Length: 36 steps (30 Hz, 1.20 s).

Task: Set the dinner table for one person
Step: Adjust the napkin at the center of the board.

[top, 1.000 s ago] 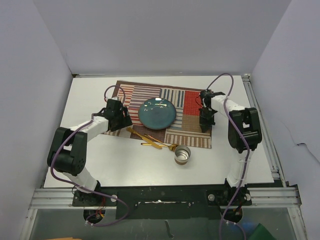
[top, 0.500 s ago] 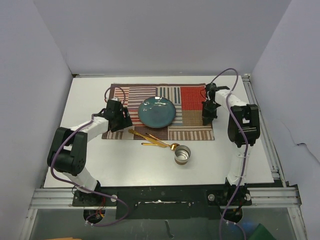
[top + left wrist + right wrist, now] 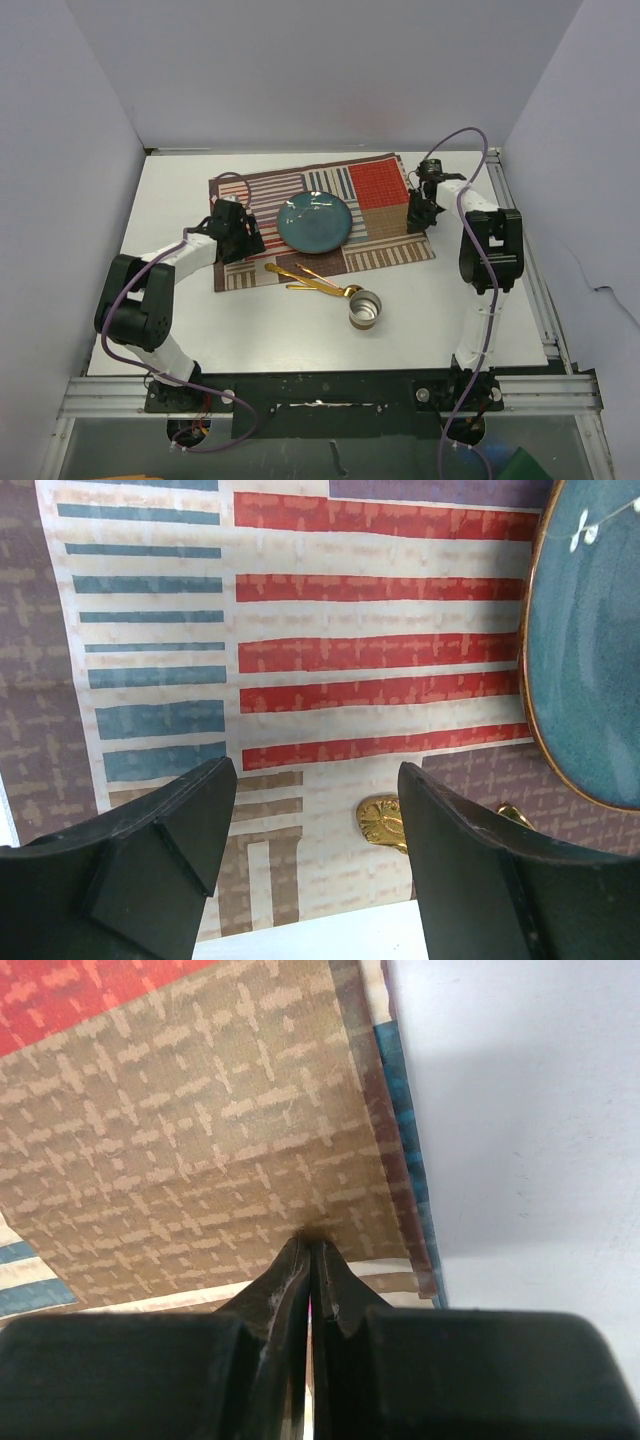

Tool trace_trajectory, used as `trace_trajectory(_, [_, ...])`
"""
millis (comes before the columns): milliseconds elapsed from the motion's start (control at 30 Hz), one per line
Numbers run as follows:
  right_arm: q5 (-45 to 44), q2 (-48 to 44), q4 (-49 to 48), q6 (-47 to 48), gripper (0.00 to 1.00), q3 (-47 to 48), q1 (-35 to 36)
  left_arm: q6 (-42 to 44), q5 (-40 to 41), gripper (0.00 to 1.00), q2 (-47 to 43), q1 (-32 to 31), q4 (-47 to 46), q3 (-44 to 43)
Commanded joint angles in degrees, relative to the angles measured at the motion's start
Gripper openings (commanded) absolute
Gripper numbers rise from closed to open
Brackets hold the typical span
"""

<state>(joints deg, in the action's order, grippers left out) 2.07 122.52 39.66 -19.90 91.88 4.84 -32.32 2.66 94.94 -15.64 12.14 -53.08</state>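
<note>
Here, pale walls (image 3: 330, 70) enclose the white dinner table (image 3: 250, 330) and placemat (image 3: 375, 185).

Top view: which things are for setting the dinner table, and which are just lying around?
For the job: large white tabletop; striped patchwork cloth placemat; round teal plate; gold cutlery; small metal cup.
Just lying about: green object beyond the near rail.

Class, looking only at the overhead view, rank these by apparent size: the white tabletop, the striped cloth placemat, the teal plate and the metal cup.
1. plain white rectangular tabletop
2. striped patchwork cloth placemat
3. round teal ceramic plate
4. small silver metal cup
All sit at roughly one distance from the camera, so no ranking is unsure.
</note>
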Motion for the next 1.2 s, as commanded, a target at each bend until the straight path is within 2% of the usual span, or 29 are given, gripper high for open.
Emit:
trace_trajectory(0, [-1.1,0.1,-9.1,-0.1,0.0,-5.5,-0.1,0.0,-0.8,0.67,-1.5,0.0,-2.4,-1.3])
trace_trajectory(400, [-3.6,-10.1,-6.3,-2.2,0.0,-17.3,-0.1,-0.4,-1.1,0.67,-4.1,0.1,-1.6,-1.4])
trace_trajectory(1167, [-4.2,-16.1,-7.6,-3.3,0.0,-27.1,1.4,-0.6,-1.2,0.67,-5.7,-0.3,-1.1,-1.1])
